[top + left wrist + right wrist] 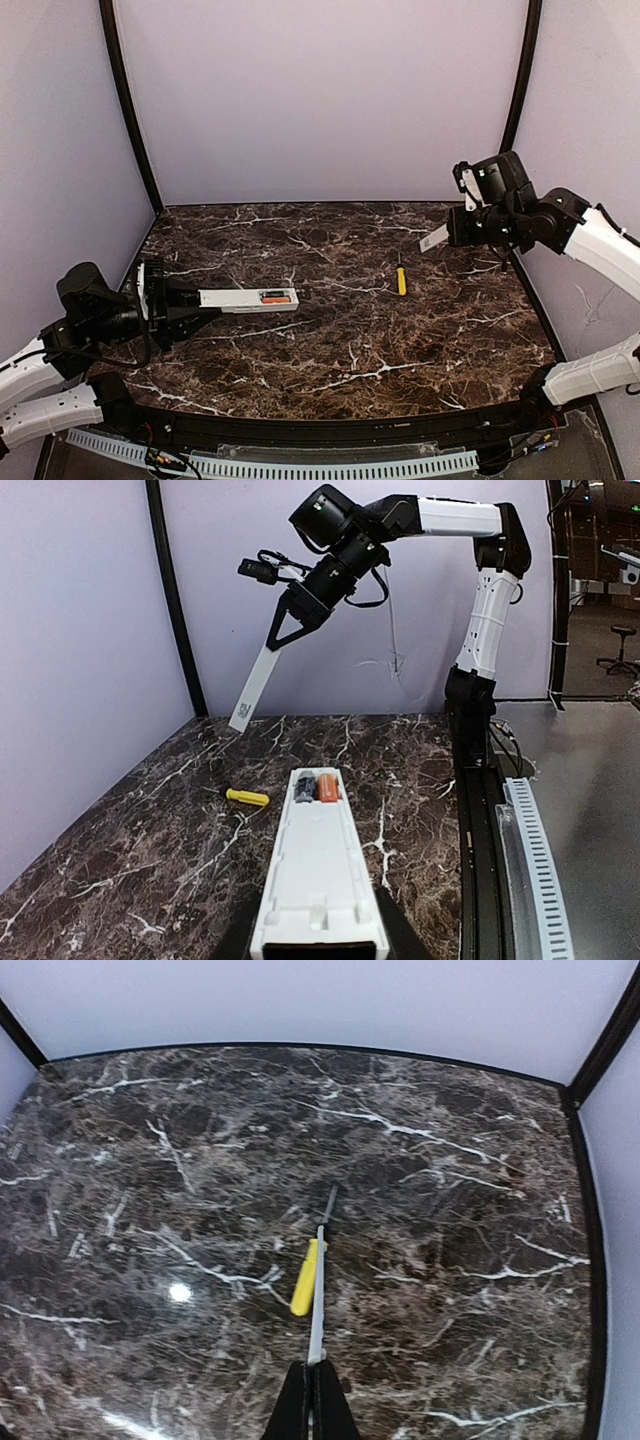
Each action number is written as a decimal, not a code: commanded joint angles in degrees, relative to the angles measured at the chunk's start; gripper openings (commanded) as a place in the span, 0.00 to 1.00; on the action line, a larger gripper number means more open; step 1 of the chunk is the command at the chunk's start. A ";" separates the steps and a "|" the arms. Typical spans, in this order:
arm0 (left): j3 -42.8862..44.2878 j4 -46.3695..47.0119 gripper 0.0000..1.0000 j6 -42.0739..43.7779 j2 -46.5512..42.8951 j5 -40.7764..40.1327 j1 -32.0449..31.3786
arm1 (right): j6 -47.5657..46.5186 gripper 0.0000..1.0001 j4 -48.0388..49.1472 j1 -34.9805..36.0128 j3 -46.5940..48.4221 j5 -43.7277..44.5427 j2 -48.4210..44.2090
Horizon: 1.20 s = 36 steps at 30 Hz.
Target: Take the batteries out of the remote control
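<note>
My left gripper [192, 300] is shut on the remote control [248, 298], holding the white bar level well above the table with its back facing up. From the left wrist the remote control [320, 870] runs away from my left gripper [318, 952]. Its open bay at the far end holds the batteries [328, 787]: one orange-red cell beside a darker grey one. My right gripper [456, 232] hangs high at the right, shut on the flat white cover strip [433, 239]. The right wrist view shows that cover strip [318, 1300] edge-on, pinched in my right gripper [318, 1375].
A yellow-handled screwdriver [401, 281] lies on the dark marble table [350, 350], right of centre and below the raised cover strip. Lilac walls close the back and both sides. A black rail and a white cable duct [320, 465] run along the near edge.
</note>
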 commanded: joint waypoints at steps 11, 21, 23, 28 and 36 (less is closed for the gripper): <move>0.32 -15.83 0.00 -4.69 -11.96 -10.28 -0.17 | -7.73 0.00 -8.82 -6.93 -6.97 13.80 5.02; -1.02 -18.03 0.00 -4.76 -14.51 -12.43 -0.21 | -6.41 0.00 -11.54 -7.03 -8.23 10.56 12.72; -1.00 -17.73 0.00 -5.02 -14.06 -12.15 -0.17 | -5.95 0.00 -11.47 -7.04 -8.45 9.18 13.14; -1.22 -17.00 0.00 -5.60 -13.61 -12.47 -0.23 | -5.38 0.00 -11.45 -7.04 -9.26 6.36 13.34; -1.43 -16.06 0.00 -6.19 -13.75 -13.04 -0.24 | -5.56 0.14 -11.92 -7.04 -9.25 2.01 11.99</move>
